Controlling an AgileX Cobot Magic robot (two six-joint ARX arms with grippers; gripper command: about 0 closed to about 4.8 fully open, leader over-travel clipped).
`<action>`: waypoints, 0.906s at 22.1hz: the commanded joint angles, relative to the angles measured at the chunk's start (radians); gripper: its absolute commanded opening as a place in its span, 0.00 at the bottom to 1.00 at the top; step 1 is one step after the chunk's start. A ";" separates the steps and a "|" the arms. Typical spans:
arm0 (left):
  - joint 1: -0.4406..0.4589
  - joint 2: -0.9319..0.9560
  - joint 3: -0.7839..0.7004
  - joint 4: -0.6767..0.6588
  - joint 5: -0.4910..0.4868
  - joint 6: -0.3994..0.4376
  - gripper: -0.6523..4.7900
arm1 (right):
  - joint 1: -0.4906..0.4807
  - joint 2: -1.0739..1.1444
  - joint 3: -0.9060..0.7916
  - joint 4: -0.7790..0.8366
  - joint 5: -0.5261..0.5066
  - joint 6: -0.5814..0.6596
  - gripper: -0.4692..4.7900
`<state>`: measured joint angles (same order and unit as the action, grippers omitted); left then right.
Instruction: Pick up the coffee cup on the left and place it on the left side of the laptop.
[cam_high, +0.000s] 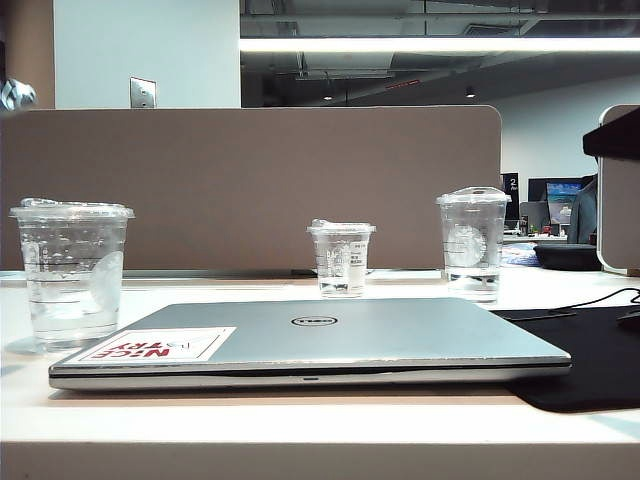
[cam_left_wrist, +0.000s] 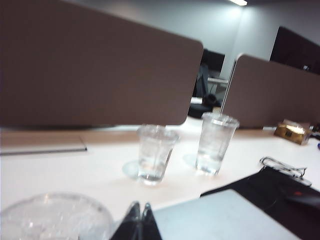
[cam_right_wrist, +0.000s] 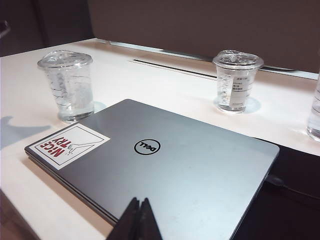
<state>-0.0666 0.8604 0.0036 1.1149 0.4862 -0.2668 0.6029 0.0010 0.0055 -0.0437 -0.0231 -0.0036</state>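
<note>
The coffee cup (cam_high: 70, 272) stands on the table (cam_high: 300, 420), just left of the laptop (cam_high: 320, 340). Left tool (cam_left_wrist: 140, 212) and right tool (cam_right_wrist: 139, 207) are both closed, holding nothing.

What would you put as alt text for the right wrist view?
A closed silver laptop with a NICE TRY sticker fills a white table. The coffee cup stands beside its stickered corner, a smaller labelled cup behind. The right tool, shut, hangs above the laptop.

Bright ceiling strip light (cam_high: 440, 45) at twelve o'clock in the exterior view leaves the table (cam_high: 300, 425) washed out. Left wrist view is soft, blurred throughout. Right wrist view is sharp, with faint shadows at nine o'clock.
</note>
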 joint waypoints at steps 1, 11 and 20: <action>0.000 -0.215 0.003 -0.131 -0.015 -0.045 0.11 | 0.002 -0.002 -0.004 0.018 0.002 0.003 0.08; 0.001 -0.845 0.085 -0.999 -0.188 0.056 0.11 | 0.000 -0.002 -0.004 0.013 -0.005 0.003 0.08; 0.005 -0.848 0.086 -1.084 -0.262 0.120 0.11 | 0.000 0.000 -0.004 0.010 0.002 0.003 0.08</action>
<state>-0.0624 0.0116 0.0853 0.0254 0.2241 -0.1501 0.6022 0.0013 0.0055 -0.0471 -0.0231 -0.0036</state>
